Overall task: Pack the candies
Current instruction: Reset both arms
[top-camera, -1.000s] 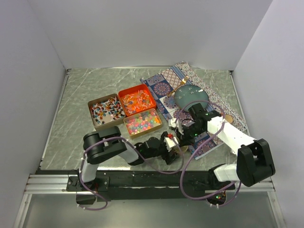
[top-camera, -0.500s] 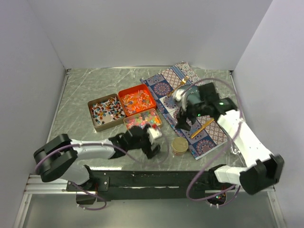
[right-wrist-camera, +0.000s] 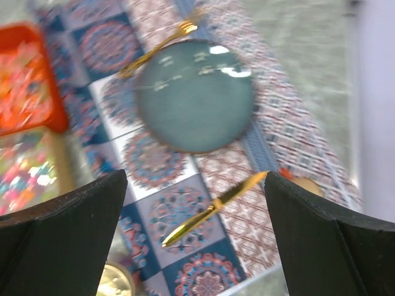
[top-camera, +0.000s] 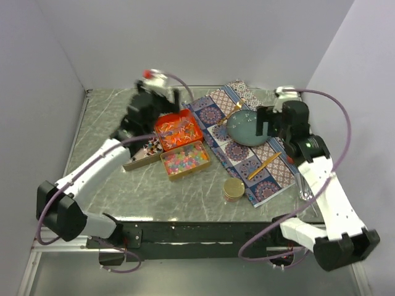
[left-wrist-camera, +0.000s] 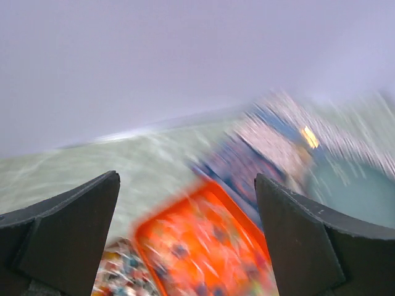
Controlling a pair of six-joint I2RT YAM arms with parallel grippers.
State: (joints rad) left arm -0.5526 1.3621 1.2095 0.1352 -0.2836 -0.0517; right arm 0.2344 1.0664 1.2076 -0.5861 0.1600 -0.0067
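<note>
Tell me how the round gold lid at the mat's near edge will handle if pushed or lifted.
The round gold lid looks like rigid metal, so it should hold its shape when squeezed. Its shiny curved side may slip between fingers. It lies flat at the edge of the patterned mat, so a push would likely slide it, not tip it.

A patterned mat (top-camera: 213, 114) is lying slantwise across the right half of the grey marbled table (top-camera: 105, 179). A teal plate (top-camera: 247, 128) is sitting on its far part, with a gold fork (top-camera: 233, 108) lying just beside the rim and a gold knife (top-camera: 266, 165) lying nearer. A round gold lid (top-camera: 234, 189) is resting at the mat's near edge. Left of the mat, an orange tin (top-camera: 195, 125), a gold tin (top-camera: 188, 173) and a third tin (top-camera: 133, 165) are standing close together.
</note>
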